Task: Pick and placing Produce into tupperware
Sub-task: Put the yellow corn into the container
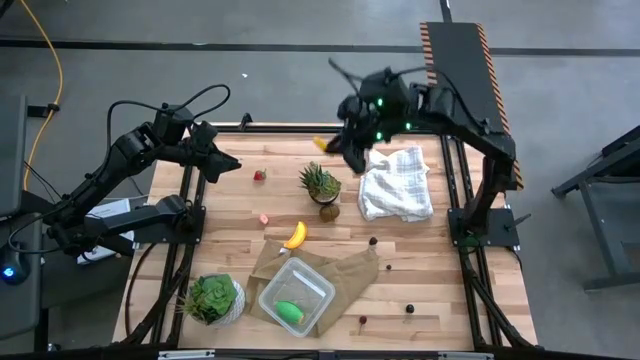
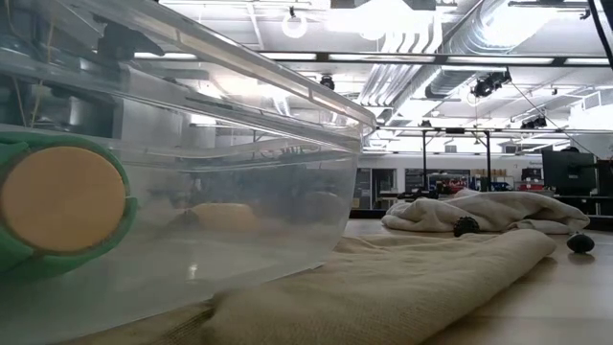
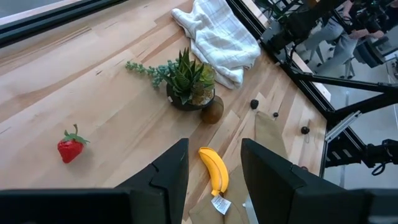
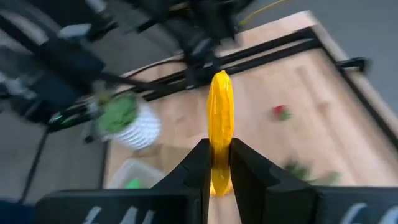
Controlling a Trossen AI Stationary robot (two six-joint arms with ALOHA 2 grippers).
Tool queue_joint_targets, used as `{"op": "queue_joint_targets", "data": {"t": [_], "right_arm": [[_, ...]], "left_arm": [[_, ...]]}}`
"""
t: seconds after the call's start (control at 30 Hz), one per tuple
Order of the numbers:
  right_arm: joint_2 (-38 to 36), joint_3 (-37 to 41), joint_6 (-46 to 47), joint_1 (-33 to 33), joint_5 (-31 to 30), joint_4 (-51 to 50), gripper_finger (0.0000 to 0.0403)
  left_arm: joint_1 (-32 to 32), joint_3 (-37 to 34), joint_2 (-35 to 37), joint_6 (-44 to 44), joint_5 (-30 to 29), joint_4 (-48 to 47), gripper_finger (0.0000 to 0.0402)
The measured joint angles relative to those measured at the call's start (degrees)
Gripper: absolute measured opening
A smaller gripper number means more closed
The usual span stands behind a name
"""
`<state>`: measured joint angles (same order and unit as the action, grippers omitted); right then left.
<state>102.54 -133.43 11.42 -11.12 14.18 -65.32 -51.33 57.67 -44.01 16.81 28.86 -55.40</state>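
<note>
My right gripper (image 1: pixel 338 146) hangs over the table's far middle, shut on a long yellow-orange piece of produce (image 4: pixel 220 112). The clear tupperware (image 1: pixel 296 296) stands on a brown cloth near the front edge, with a green oval (image 1: pixel 289 311) lying inside it. A banana (image 1: pixel 295 235), a strawberry (image 1: pixel 260 176), a kiwi (image 1: pixel 329 211) and a small orange piece (image 1: pixel 264 219) lie on the table. My left gripper (image 3: pixel 214 177) is open in the air at the far left, with nothing between its fingers. My right gripper pinches the yellow-orange piece between its two fingers at one end (image 4: pixel 217 163). The piece lies along the fingers and sticks out well past their tips. It is lifted clear of the table.
A spiky potted plant (image 1: pixel 320 183) stands mid-table beside the kiwi. A white cloth (image 1: pixel 397 183) lies at the far right. A leafy plant in a white pot (image 1: pixel 212 298) stands left of the tupperware. Small dark bits (image 1: pixel 409 308) lie scattered at the front right.
</note>
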Motion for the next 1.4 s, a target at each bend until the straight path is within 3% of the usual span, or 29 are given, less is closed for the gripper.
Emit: {"op": "queue_joint_targets", "data": {"t": [0.47,0.97,1.17,1.4], "right_arm": [[0.02,0.0,-0.43,17.5,-0.06,0.04,0.0039],[0.23,0.55,-2.12,29.28,-0.31,2.98,0.0039],[0.28,6.2,-2.71,31.63,-2.16,6.05,0.0039],[0.35,18.26,-2.35,32.1,-2.17,13.05,0.0039]], "left_arm": [[-0.02,0.0,0.0,3.15,0.02,-0.26,0.0134],[-0.02,0.0,0.0,2.98,-1.36,-0.28,0.0134],[-0.02,0.0,0.0,3.93,-1.47,-0.28,0.0134],[-0.01,0.0,0.0,4.49,-1.49,-0.24,0.0134]]}}
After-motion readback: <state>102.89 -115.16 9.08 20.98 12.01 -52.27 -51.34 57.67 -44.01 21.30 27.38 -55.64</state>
